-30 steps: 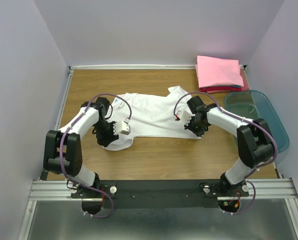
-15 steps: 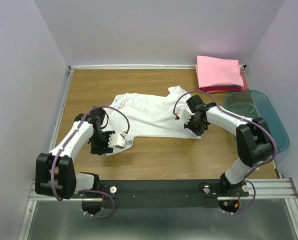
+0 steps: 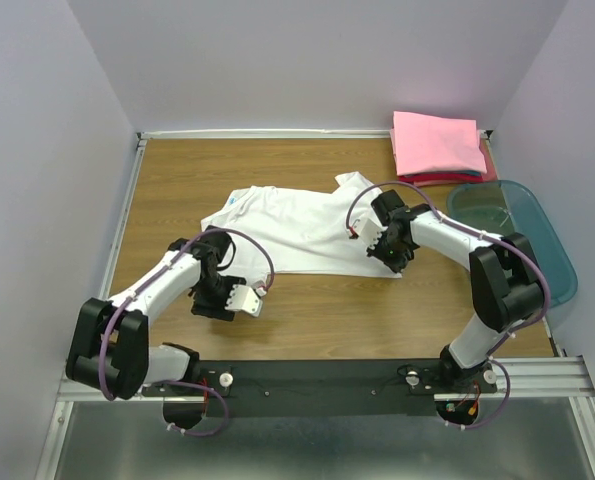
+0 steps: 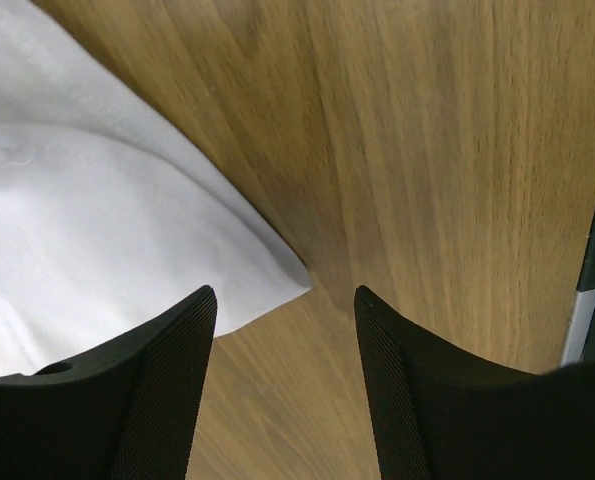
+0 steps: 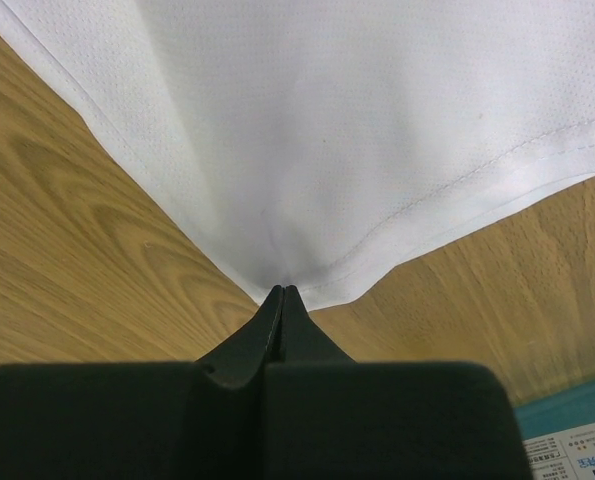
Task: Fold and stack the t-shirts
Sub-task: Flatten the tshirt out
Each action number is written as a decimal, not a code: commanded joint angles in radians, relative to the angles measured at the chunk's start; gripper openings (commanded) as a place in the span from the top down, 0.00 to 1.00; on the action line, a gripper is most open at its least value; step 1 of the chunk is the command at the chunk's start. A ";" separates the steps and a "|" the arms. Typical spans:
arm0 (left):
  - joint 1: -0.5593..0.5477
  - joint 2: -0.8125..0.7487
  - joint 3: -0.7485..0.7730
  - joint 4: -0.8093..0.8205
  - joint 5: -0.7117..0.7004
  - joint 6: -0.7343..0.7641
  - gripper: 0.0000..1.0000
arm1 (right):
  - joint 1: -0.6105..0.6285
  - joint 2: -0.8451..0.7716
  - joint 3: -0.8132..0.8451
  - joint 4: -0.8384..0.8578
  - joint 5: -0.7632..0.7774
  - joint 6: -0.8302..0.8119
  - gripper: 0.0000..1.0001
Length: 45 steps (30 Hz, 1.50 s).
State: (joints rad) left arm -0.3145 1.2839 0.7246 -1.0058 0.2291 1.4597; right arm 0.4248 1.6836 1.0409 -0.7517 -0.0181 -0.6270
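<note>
On near hem | right gripper [image 5: 280, 292] clenches white t-shirt [image 5: 377, 120] corner | left gripper [image 4: 285, 300] released over table [image 4: 457, 180]

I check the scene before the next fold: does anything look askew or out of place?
The white t-shirt lies slanted and rumpled on the table, one corner pinched by the right end effector. Nothing else stands out.
</note>
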 commanded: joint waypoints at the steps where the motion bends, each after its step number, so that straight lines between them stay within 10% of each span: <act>1: -0.015 0.029 -0.013 0.032 -0.033 0.004 0.34 | 0.005 0.002 0.008 -0.017 0.012 0.015 1.00; 10: -0.041 0.103 -0.021 0.079 -0.102 -0.052 0.35 | 0.006 0.004 0.010 -0.020 0.012 0.019 0.99; 29: -0.110 0.143 -0.056 0.199 -0.134 -0.162 0.69 | 0.006 -0.002 0.007 -0.024 0.012 0.033 0.99; 34: -0.094 0.108 0.054 0.115 -0.070 -0.190 1.00 | 0.005 -0.028 0.016 -0.041 0.047 0.033 1.00; 45: 0.282 0.181 0.720 -0.113 0.078 -0.200 1.00 | -0.031 -0.059 0.264 -0.095 0.150 -0.017 0.99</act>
State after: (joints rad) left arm -0.0921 1.4509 1.2797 -1.0500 0.2226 1.2774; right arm 0.4118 1.6344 1.1900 -0.8246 0.0650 -0.6109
